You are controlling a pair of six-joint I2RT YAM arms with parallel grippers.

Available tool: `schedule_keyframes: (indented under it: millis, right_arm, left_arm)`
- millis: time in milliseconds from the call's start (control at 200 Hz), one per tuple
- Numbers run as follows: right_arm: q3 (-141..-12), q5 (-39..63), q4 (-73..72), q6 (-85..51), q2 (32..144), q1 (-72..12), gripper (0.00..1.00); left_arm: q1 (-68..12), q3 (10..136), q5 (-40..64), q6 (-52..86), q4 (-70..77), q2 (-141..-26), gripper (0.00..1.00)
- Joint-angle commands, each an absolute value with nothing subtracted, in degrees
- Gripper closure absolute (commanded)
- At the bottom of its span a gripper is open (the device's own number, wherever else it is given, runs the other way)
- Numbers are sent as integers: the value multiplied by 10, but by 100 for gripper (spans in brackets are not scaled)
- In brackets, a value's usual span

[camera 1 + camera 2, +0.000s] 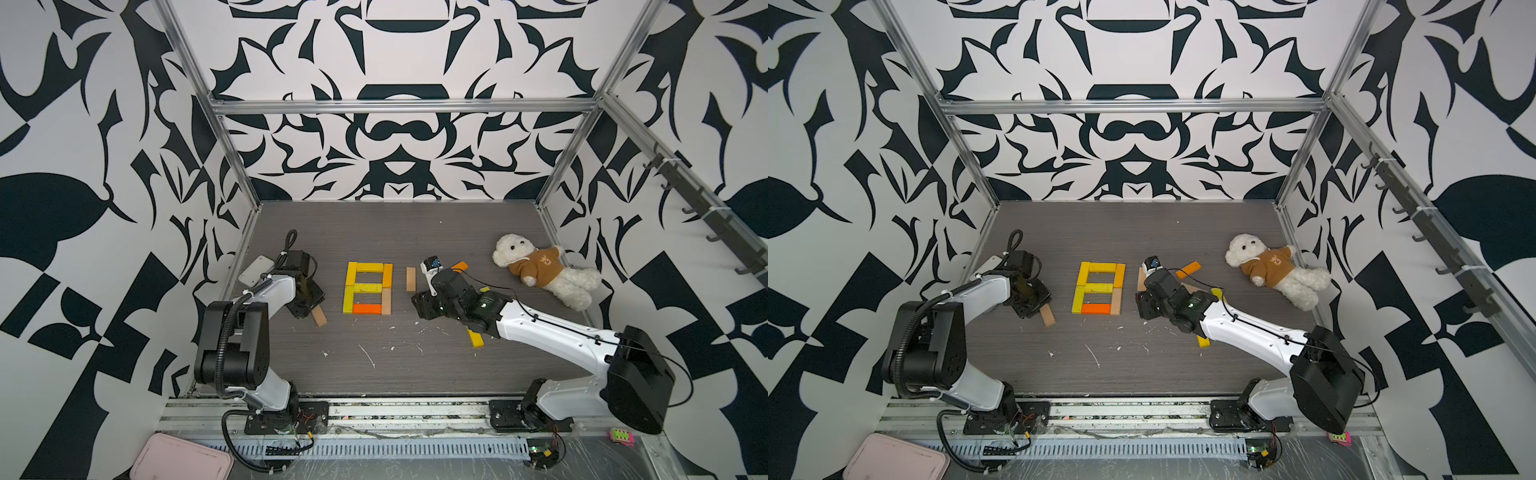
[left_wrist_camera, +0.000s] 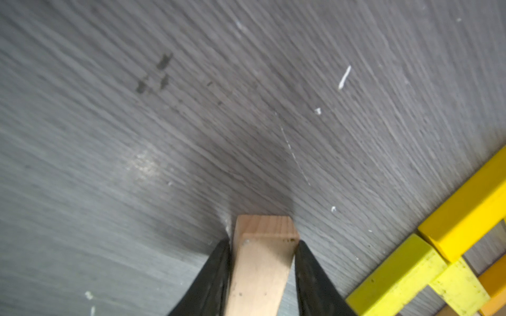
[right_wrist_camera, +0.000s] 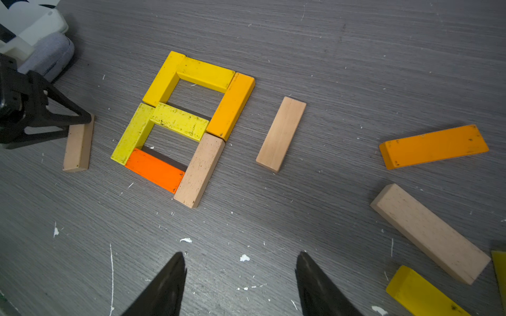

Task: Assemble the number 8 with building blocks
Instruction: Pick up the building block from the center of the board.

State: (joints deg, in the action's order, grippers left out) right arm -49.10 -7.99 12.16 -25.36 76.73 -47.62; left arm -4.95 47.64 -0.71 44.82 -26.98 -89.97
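Note:
Several yellow, orange and tan building blocks form a figure 8 [image 1: 368,287] [image 1: 1098,287] [image 3: 186,123] at the table's middle. To its left, my left gripper [image 1: 309,309] [image 2: 262,243] is closing on one end of a plain tan block [image 1: 320,318] [image 2: 261,276] [image 3: 78,145] that lies low on the table. My right gripper [image 3: 241,260] [image 1: 419,305] hovers open and empty right of the figure. Loose blocks lie near it: a tan one [image 1: 410,279] [image 3: 280,134], an orange one [image 3: 434,146], another tan one [image 3: 430,232] and a yellow one [image 3: 421,295] [image 1: 476,337].
A white teddy bear in a brown hoodie [image 1: 540,270] lies at the right wall. A white-and-grey flat case [image 1: 255,270] sits behind the left arm by the left wall. A pink tray [image 1: 180,459] lies off the table at the front left.

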Motion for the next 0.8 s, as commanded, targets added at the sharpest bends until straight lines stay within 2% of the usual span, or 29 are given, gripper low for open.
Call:
schedule_keyframes:
  millis: [0,330,415,600,795]
  right_arm:
    - [-484,-96,121,-260,748,-479,33]
    - [-461,-105,129,-265,709,-479,35]
    - [-454,-146,139,-268,690,-479,36]
    - [-452,-183,186,-279,651,-473,37]
    - [-446,-194,235,-294,610,-452,38]
  left_arm:
    - [-62,457,-9,433,-288,-910,60]
    - [-105,496,-40,412,-339,-840,67]
    - [-129,520,-41,409,-360,-823,67]
    - [-213,596,-44,413,-390,-817,68]
    - [-326,703,-46,430,-396,-885,68]
